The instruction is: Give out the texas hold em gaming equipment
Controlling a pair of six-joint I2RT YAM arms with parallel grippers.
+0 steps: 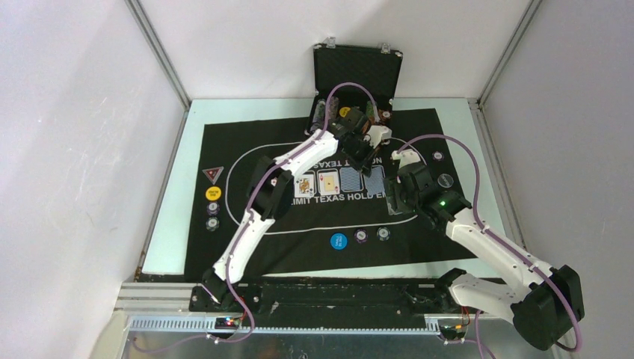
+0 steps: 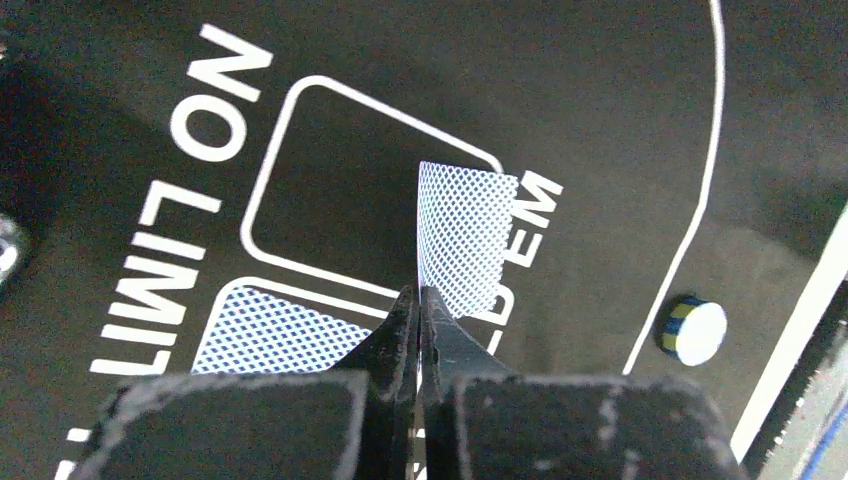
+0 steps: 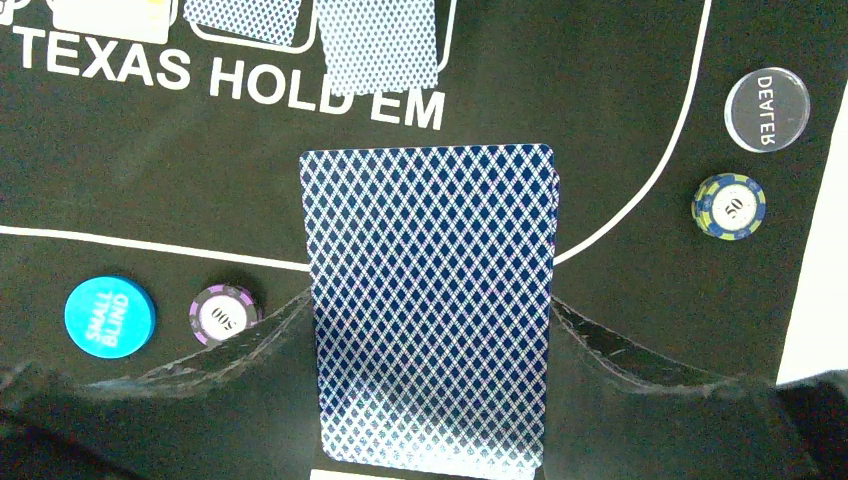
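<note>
Your right gripper (image 3: 428,312) clasps the deck (image 3: 430,240) as supply while your left gripper (image 2: 420,300) pinches one card (image 2: 462,235), ready for the printed outline (image 2: 330,180).

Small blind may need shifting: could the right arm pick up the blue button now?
Probably not: the right gripper is full with the card deck, though the blue button lies unblocked close by.

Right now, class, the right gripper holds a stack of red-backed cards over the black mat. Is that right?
Not quite: the cards are blue-backed. The right wrist view shows the right gripper holding a stack of blue-backed cards over the black mat.
</note>
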